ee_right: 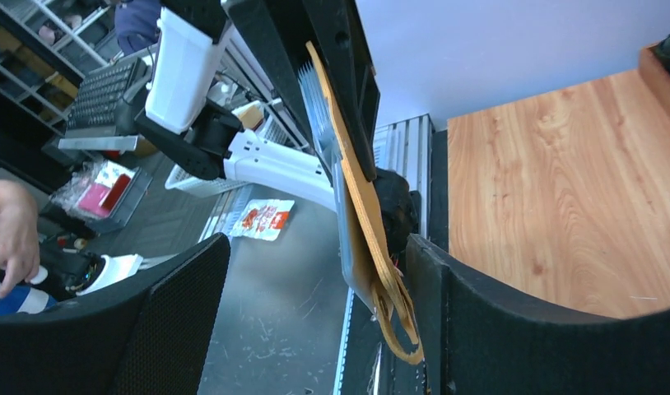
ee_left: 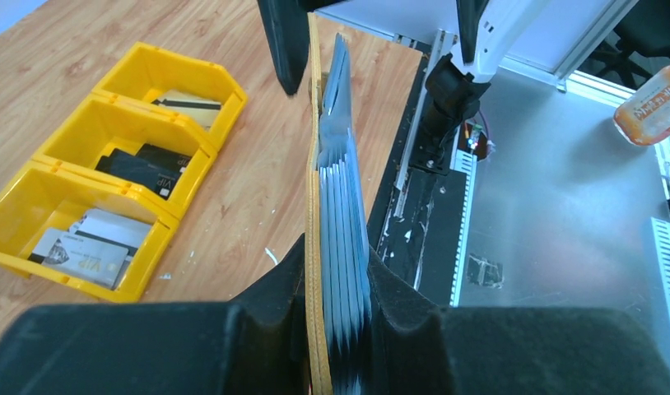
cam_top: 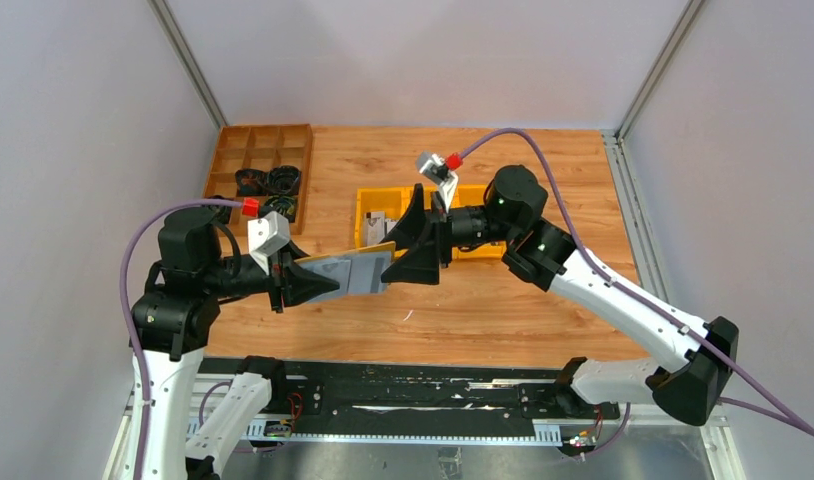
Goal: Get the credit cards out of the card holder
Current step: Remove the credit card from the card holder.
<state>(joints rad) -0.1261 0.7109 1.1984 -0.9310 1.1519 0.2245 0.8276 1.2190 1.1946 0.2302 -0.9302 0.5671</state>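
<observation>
Far left at the back, wooden divided tray [cam_top: 293, 140] on the surface [cam_top: 543, 170], black coiled bits in a few of its compartments. Left arm reaches in from the left, left claw [cam_top: 321, 281] clamped tight on the near end of the card holder [cam_top: 363, 270]. In the left wrist view its fingers [ee_left: 274, 288] press both faces: mustard cover on one side, grey pleated pockets on the other. Card holder is held up off the surface, on edge, stretched flat between the two claws, roughly mid-surface in front of the yellow bins [ee_left: 183, 189]. Can't tell if any cards are in the pleats. Credit cards [ee_left: 85, 251] lie in the bins, three bins in a row: white and grey ones in the nearest, black ones in the middle, a dark-striped light one in the farthest. Right claw [cam_top: 415, 243] is wide open, jaws straddling the far end of the card holder, holding nothing. In the right wrist view the snap tab hangs just beside one finger [ee_right: 496, 321]; contact unclear. The other finger is well apart from it. Right arm comes in from the right.
</observation>
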